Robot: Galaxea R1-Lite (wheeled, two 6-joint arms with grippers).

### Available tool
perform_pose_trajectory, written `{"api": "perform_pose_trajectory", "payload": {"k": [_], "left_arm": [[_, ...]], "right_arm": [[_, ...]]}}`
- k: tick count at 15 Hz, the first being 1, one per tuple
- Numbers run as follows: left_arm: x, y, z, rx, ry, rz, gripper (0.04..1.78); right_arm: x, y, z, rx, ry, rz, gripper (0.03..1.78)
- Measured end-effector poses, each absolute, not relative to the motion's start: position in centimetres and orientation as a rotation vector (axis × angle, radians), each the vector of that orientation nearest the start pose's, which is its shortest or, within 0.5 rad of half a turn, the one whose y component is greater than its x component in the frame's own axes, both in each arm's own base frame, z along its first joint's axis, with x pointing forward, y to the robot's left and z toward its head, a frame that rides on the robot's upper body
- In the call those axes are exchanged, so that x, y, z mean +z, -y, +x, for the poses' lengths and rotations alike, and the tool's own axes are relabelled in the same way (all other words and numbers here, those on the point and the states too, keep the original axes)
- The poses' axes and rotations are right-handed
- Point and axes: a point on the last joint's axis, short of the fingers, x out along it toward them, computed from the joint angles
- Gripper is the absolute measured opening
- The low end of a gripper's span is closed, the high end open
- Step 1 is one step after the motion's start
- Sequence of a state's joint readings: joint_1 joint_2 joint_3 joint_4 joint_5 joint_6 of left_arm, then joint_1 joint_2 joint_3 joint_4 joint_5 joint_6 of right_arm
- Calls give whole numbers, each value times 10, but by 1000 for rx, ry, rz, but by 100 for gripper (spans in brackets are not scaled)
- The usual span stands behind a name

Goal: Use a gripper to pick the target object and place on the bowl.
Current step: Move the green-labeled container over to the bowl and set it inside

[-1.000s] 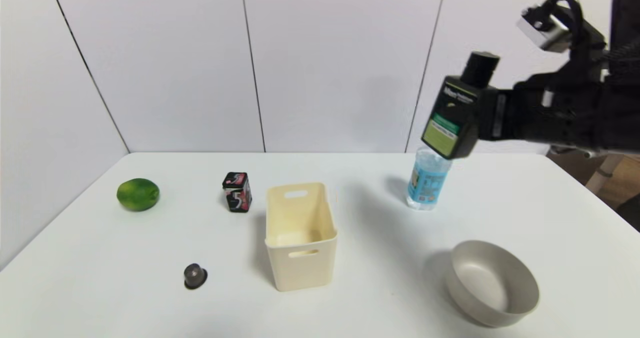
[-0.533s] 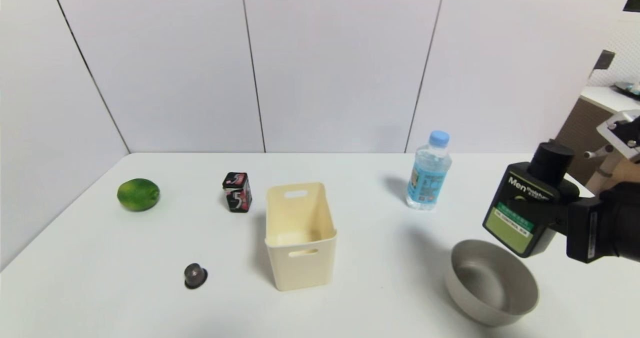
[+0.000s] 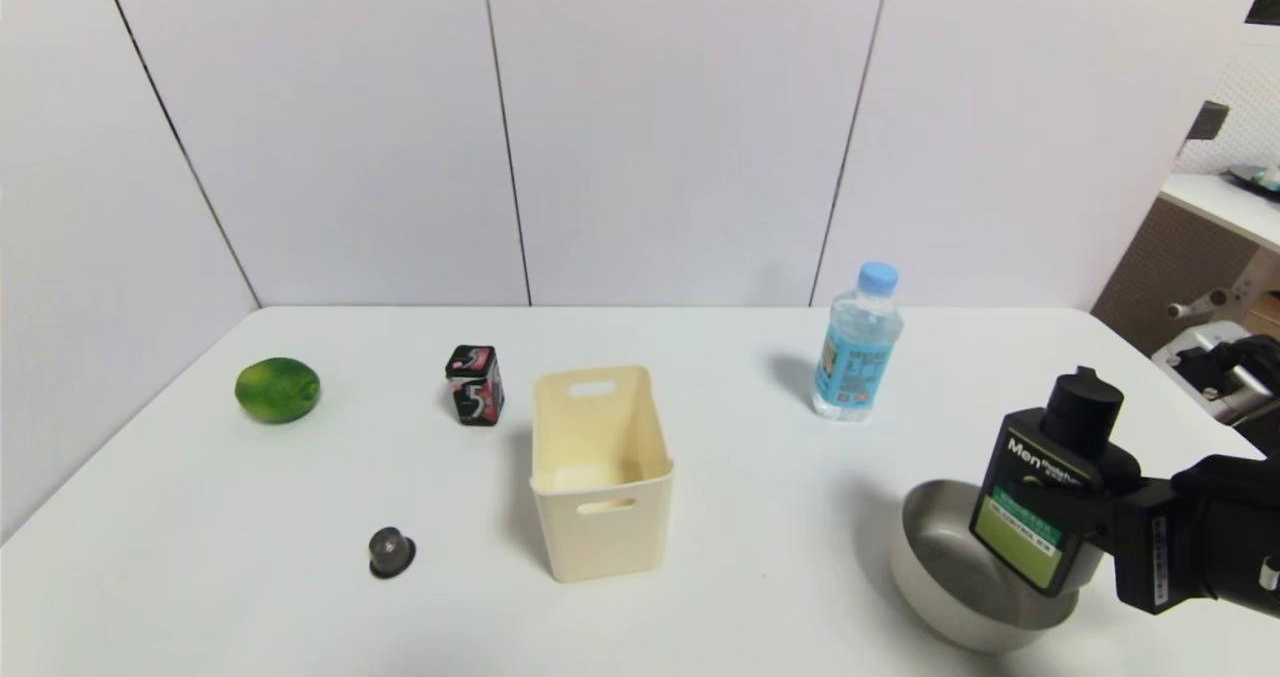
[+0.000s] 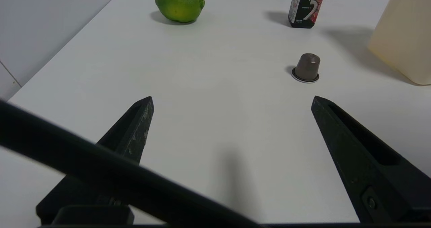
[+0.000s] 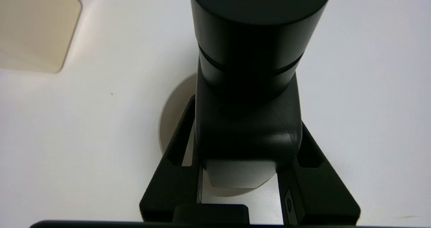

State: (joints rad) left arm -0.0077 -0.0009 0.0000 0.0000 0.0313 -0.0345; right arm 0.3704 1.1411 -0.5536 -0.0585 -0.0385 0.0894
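Observation:
My right gripper is shut on the black bottle with the green label and white "Men" lettering. It holds the bottle tilted, cap up, over the right side of the grey-beige bowl at the front right of the table. In the right wrist view the bottle fills the middle between the two fingers, and a part of the bowl shows beneath it. My left gripper is open and empty, low over the table's front left.
A cream bin stands mid-table. A clear blue-capped water bottle stands behind the bowl. A black-red box marked "5", a lime and a small grey capsule are on the left. The table's right edge is near the bowl.
My right gripper has carried the bottle from high above the water bottle down and to the right, then lower still, so that it now hangs over the bowl.

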Motion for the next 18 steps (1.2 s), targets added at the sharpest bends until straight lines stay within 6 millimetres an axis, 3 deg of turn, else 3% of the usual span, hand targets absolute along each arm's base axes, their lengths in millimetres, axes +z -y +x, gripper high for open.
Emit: {"api": "perform_pose_trajectory", "payload": {"k": [8,17,18], "left_arm": [[75,-1,-23,24,1,-36,169],[75,-1,-23,24,1,-35,169],[75,-1,-23,24,1,-35,169]], "right_arm": [[169,-59,155,300,-519,-11,60],[150,-59,153,299,-508,-8,61],[150,-59,153,299,-506,-7,75]]}}
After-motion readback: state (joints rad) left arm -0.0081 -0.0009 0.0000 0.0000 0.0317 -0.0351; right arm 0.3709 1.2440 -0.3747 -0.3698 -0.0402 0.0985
